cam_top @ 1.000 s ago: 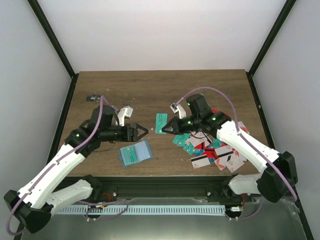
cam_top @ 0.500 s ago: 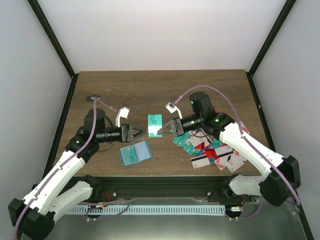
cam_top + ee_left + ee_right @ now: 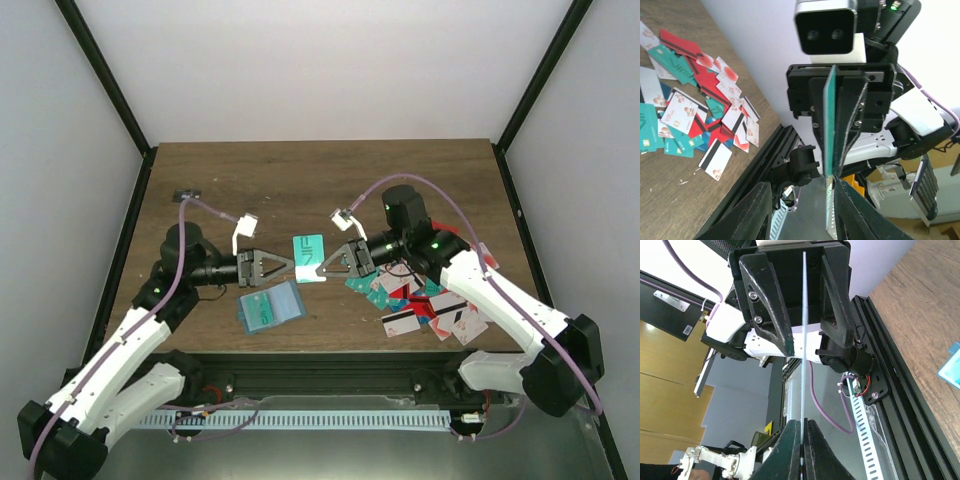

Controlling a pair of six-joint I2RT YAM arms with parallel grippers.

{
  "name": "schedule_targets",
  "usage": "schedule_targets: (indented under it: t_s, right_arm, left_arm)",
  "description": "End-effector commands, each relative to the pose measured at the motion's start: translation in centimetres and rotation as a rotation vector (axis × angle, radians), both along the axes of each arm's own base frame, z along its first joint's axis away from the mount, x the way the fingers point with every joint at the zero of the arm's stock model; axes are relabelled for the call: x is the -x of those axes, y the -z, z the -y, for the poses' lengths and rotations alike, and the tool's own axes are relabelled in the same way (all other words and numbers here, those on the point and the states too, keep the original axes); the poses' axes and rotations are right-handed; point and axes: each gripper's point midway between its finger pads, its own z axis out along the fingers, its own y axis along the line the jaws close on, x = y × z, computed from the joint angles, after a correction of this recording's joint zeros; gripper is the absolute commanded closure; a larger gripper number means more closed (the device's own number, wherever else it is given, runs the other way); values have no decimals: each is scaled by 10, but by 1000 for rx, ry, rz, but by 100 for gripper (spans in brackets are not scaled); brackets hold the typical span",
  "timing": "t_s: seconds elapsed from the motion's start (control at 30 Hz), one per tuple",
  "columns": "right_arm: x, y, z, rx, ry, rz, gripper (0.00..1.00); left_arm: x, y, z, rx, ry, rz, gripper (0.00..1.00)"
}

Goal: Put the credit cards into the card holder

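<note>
Thin teal plastic credit card (image 3: pixel 308 250) upright mid-frame, pinched by right tool (image 3: pixel 326 266). Left tool (image 3: pixel 288 263) spread astride far edge; should clamp squarely before right releases. Blue-grey folding card holder (image 3: pixel 271 307) lies just below-left.

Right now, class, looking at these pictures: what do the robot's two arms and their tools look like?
Both the left arm and right arm have white shells with black joints and small green lights. A lilac cable loops along each. The left tool and right tool are black, with two triangular fingers, and each carries a small white camera block.
</note>
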Motion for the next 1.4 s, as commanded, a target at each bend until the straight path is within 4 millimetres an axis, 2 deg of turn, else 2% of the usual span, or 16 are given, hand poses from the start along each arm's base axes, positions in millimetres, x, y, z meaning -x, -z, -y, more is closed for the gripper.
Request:
schedule_targets:
  t_s: [0.0,0.13,0.37,0.53,0.77,0.87,1.03,1.13,1.23,1.37]
  right_arm:
    - [4,-7,1,-32,-32,2,99]
    - [4,-5,1,-31,-41,-9,99]
    - [5,-4,0,-36,-63,-18,99]
    - [3,0,-2,-32,-60,-16,99]
    - [2,3,-3,-23,-69,-24,99]
    - [-1,7,-4,-7,-58,-23,88]
    - [-15,22,-4,76,35,-3,54]
    - [-26,39,-2,148,108,-8,40]
    - [-36,58,1,213,192,-23,31]
    - [-41,84,5,271,259,-77,29]
  left_arm:
    - [6,-12,3,60,60,28,64]
    - [5,-16,6,81,77,34,66]
    - [-2,-17,12,91,85,19,76]
    - [-6,-20,16,94,88,12,91]
    - [-8,-16,19,88,81,-12,96]
    - [-10,-13,20,79,68,-21,96]
    - [-18,4,15,16,-7,-61,96]
    - [-24,24,6,-65,-89,-104,96]
    - [-28,49,-11,-165,-201,-155,96]
    - [-30,92,-43,-343,-360,-248,96]
